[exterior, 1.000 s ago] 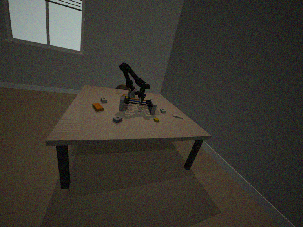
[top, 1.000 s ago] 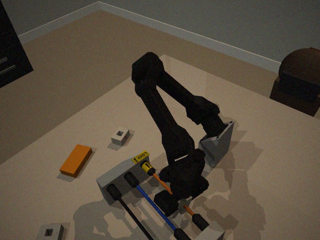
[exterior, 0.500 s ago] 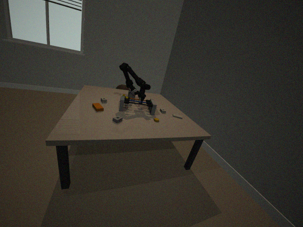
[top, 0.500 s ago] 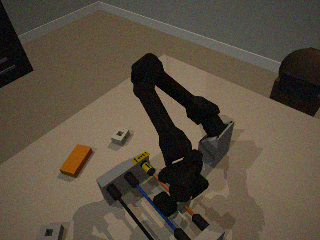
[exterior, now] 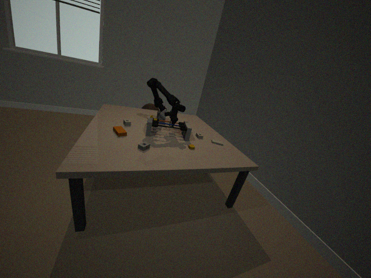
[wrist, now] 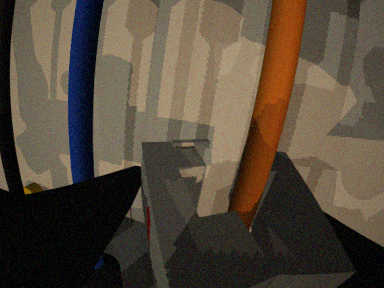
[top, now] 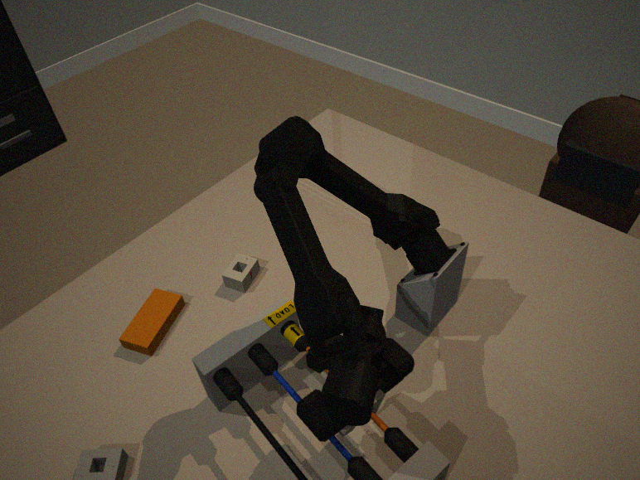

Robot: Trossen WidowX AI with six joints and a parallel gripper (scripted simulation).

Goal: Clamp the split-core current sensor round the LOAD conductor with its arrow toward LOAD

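Observation:
My gripper [top: 346, 395] [wrist: 212, 188] is shut on the grey split-core sensor [wrist: 206, 248], low over the wire fixture. In the wrist view the orange conductor [wrist: 281, 67] [top: 380, 421] passes down between the sensor's two grey halves. A small red mark [wrist: 147, 216] shows on the left half. The orange conductor ends in a yellow collar [top: 292, 333] under the yellow LOAD label [top: 278, 312] on the grey end block [top: 229, 344]. The blue conductor [wrist: 84, 67] [top: 285, 386] and the black conductor [top: 266, 438] run alongside. In the top view the gripper hides the sensor.
An orange block [top: 151, 320] [exterior: 119, 130] and two small grey cubes [top: 240, 272] [top: 100, 463] lie left of the fixture. The arm's grey base [top: 432, 288] stands behind it. A yellow disc [exterior: 191, 146] and a white strip [exterior: 216, 142] lie at the right.

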